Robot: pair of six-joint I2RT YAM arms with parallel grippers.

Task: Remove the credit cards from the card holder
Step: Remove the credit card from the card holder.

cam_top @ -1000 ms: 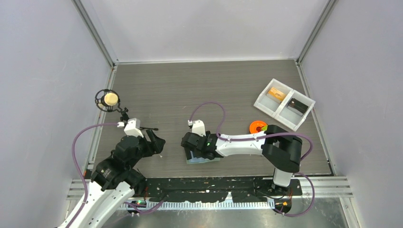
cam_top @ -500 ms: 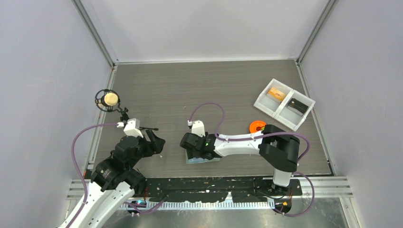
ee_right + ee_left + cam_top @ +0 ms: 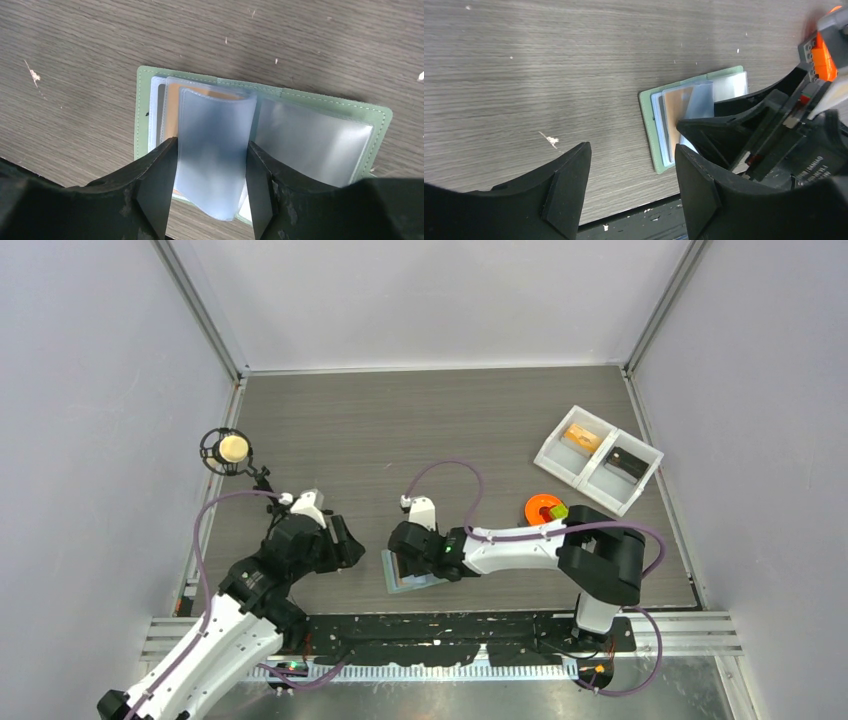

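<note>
The card holder point(image 3: 398, 583) lies open near the table's front edge, sage-green cover point(image 3: 142, 115) down, pale blue pocket leaves up. A tan credit card point(image 3: 171, 107) shows in the left-hand pockets, also as a tan credit card point(image 3: 674, 115) in the left wrist view. My right gripper point(image 3: 212, 145) is above the holder, its fingers pressing both sides of one pocket leaf point(image 3: 214, 150), which bows upward between them. My left gripper point(image 3: 631, 147) hangs open just left of the card holder point(image 3: 650, 125), nothing between its fingers. From above, the right gripper point(image 3: 408, 555) covers most of the holder, and the left gripper point(image 3: 345, 540) is beside it.
A white two-compartment tray point(image 3: 598, 458) with an item in each half stands at the back right. An orange-marked plate point(image 3: 541, 508) lies behind the right arm. A pale ball in a black stand point(image 3: 232, 448) is at the left edge. The dark table edge point(image 3: 659, 217) runs close below the holder.
My left arm has swung right, toward the card holder. The right gripper's jaws have narrowed onto the pocket leaf, and the holder has turned slightly.
</note>
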